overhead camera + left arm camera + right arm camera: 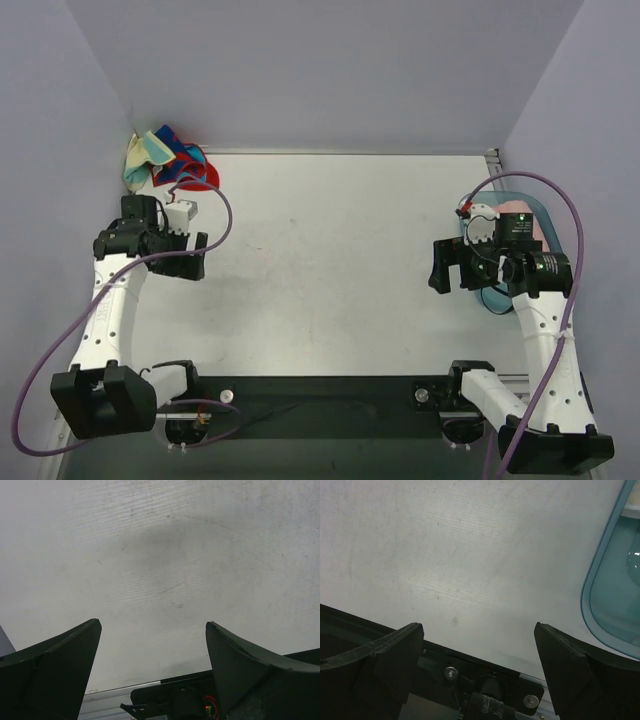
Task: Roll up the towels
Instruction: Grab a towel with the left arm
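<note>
Both towels lie bunched in one heap at the far left corner of the table (330,270), the red towel (198,178) pressed against the pale yellow towel (138,158), neither yet spread or rolled. The left jaws stand wide open and empty over bare table just on the near side of the heap. The right jaws, equally open and empty, hang near the right edge beside the light blue tray (612,595), well apart from the cloth.

We judge the main risk to be a pinch into the tangle that lifts both towels together or shoves one against the wall. The purple cable (228,215) of the left arm (108,310) loops close by and could catch cloth.

Neither wrist view shows the towels, and their edges are lost in folds. The right arm (545,330) covers most of the tray; a pinkish patch (541,226) there may be another object.
</note>
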Controlling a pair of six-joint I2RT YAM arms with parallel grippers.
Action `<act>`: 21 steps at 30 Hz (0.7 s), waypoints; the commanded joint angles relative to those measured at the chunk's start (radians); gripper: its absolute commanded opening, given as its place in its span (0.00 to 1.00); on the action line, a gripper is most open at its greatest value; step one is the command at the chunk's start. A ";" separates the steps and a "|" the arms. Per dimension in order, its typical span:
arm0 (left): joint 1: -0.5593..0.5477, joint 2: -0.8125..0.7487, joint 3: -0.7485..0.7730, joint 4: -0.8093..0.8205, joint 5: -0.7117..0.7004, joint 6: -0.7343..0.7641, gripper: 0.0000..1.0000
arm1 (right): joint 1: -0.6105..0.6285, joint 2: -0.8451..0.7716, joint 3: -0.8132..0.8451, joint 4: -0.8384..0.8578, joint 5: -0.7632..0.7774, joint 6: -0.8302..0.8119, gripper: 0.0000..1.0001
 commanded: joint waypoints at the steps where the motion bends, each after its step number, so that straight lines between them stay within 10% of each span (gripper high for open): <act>1: -0.009 0.054 0.030 0.094 -0.050 -0.028 0.97 | 0.004 0.037 -0.007 -0.019 0.025 -0.014 1.00; 21: -0.003 0.977 0.890 0.277 -0.274 -0.249 0.97 | 0.010 0.114 -0.007 0.130 0.143 0.050 1.00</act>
